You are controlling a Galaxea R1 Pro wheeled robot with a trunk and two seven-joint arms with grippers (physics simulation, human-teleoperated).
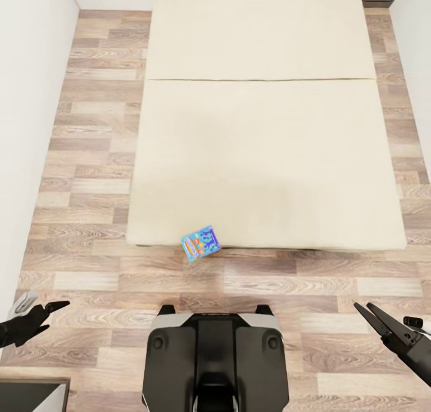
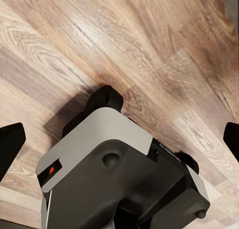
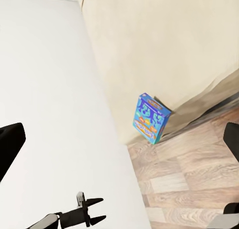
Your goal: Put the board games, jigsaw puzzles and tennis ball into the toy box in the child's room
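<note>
One board game point(image 1: 201, 243), a light blue box with blue lettering, sits tilted at the near edge of the cream bed point(image 1: 263, 131). In the right wrist view the board game point(image 3: 149, 119) lies on top of the bed, jutting out over its near edge. My left gripper point(image 1: 41, 308) is open low at the left, well short of the box. My right gripper point(image 1: 363, 308) is open low at the right, holding nothing. The toy box, table, puzzles and ball are out of view.
Wood-plank floor point(image 1: 96, 161) runs along the bed's left side and in front of it. A white wall point(image 1: 24, 101) stands on the left. My base point(image 1: 214, 358) is just before the bed. A dark furniture corner point(image 1: 30, 395) shows at lower left.
</note>
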